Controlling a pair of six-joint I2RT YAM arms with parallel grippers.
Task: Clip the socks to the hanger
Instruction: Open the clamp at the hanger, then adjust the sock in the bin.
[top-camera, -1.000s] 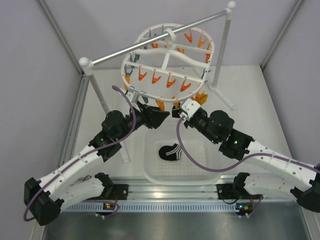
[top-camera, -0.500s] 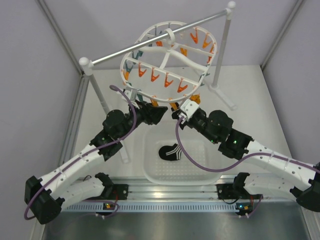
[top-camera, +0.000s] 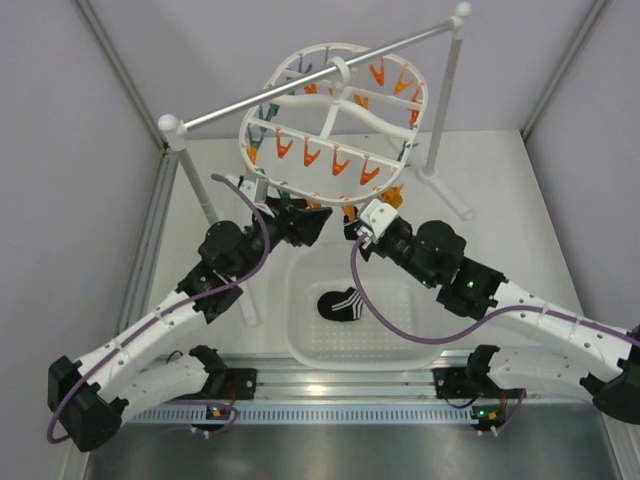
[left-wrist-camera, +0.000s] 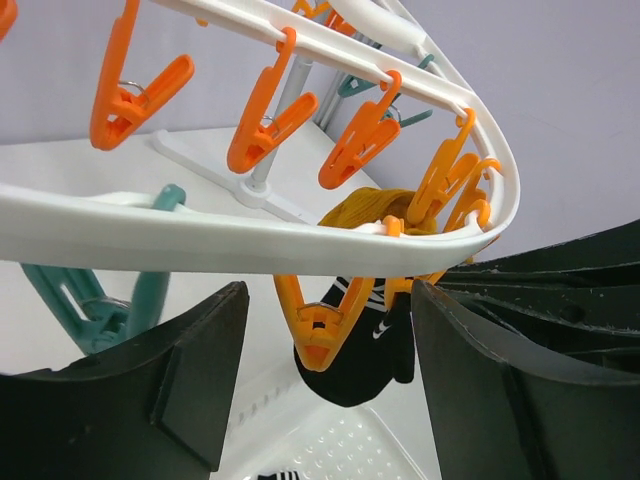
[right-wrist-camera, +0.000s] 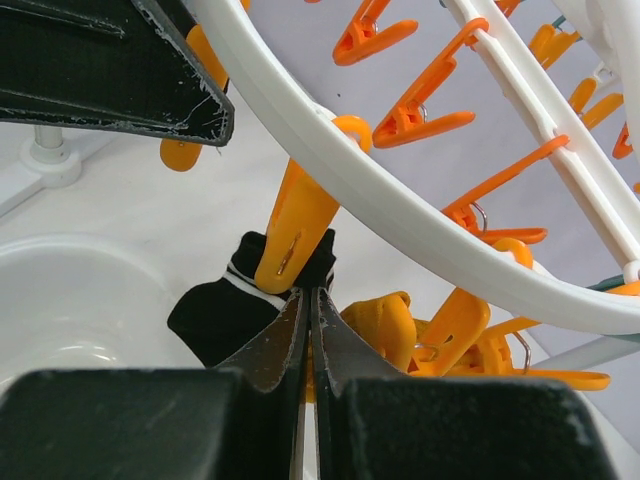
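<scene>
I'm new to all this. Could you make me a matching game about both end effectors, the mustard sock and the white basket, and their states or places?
1. left end effector
2. right end effector
3. mustard sock
4. white basket

a. holds a black striped sock
b. shut tight
c. up at the rim of the hanger
d. wide open

Pairs: 1-d, 2-b, 3-c, 4-a.

**Hanger and socks as you see them**
The white oval hanger (left-wrist-camera: 200, 245) carries a clipped black striped sock (left-wrist-camera: 355, 365) and a bunched mustard sock (left-wrist-camera: 365, 208) at its rim; a loose black striped sock (top-camera: 340, 303) lies crumpled in the basket (top-camera: 395, 340).
</scene>
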